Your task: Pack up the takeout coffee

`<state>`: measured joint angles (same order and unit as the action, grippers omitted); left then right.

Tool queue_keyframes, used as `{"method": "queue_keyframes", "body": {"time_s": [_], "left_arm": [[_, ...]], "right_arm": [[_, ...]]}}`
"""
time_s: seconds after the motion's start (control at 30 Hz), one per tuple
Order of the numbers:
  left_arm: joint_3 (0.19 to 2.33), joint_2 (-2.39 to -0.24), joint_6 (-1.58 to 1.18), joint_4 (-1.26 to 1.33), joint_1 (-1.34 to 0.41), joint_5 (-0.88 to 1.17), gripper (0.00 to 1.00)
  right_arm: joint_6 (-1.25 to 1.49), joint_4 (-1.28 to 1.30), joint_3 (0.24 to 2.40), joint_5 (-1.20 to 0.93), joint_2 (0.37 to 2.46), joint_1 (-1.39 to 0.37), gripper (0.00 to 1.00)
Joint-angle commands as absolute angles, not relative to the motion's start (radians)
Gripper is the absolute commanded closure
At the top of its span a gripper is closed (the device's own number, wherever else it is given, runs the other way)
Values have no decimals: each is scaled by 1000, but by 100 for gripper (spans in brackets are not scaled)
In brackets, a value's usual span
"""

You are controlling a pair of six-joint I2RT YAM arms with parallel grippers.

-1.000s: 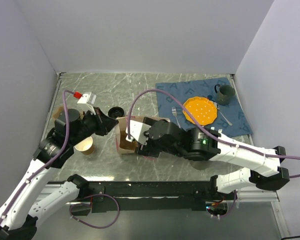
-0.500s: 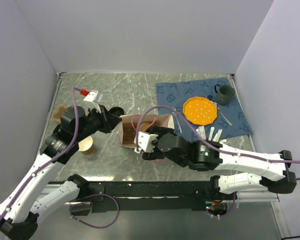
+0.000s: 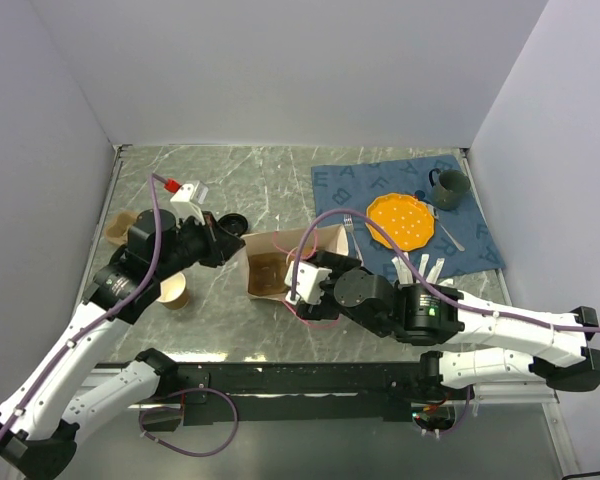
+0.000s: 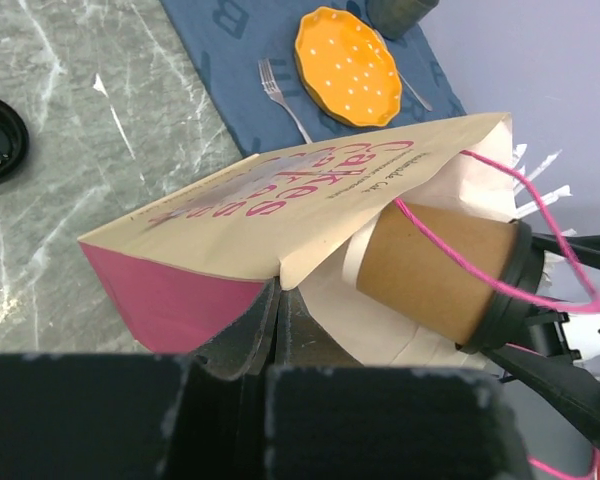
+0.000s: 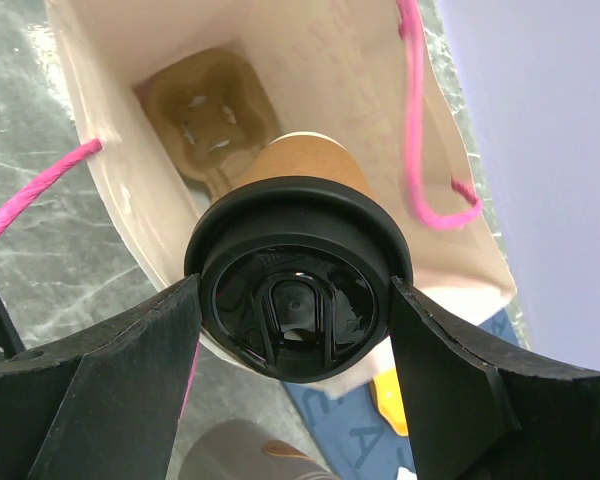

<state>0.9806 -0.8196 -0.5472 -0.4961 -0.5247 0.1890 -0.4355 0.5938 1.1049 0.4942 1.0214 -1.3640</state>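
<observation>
The takeout coffee [image 4: 435, 270], a brown paper cup with a black lid [image 5: 298, 290], is held at the mouth of the paper bag [image 3: 280, 262], its base pointing inside. My right gripper [image 5: 298, 300] is shut on the lid rim and shows in the top view [image 3: 305, 285]. The cream and pink bag [image 4: 310, 210] stands upright. My left gripper [image 4: 275, 300] is shut on the bag's mouth edge and shows in the top view [image 3: 235, 245]. A brown pulp cup carrier [image 5: 210, 110] lies at the bag's bottom. From above, the cup is hidden under the right wrist.
An open brown cup [image 3: 173, 292] stands left of the bag, and a loose black lid [image 3: 233, 222] lies behind it. A blue mat [image 3: 480, 245] at the right holds an orange plate [image 3: 400, 220], a fork [image 3: 352, 230] and a green mug [image 3: 448, 187]. White packets [image 3: 420, 267] lie nearby.
The bag has shifted right, its mouth still facing up. My right gripper with the coffee has moved right and down to the bag's mouth.
</observation>
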Motion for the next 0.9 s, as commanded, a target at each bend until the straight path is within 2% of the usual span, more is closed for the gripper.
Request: {"method": "queue_keyframes", "body": {"time_s": [0.0,0.33,0.53,0.87], "left_arm": [[997,-798,-554,-433,-522,250,99],[891,-684,-325,-342,-522,344,99],[835,-690,-296,-279,-522,469,99],[842,-730,-279,-294,-522,462,99]], "right_arm": [[-455,559,1109,466,1023,-1371,52],[-627,327,1032,454,1109,-1358,52],[-649,305,1012,411,1135,-1312,52],[-670,268,991,324,1198,-1253,52]]}}
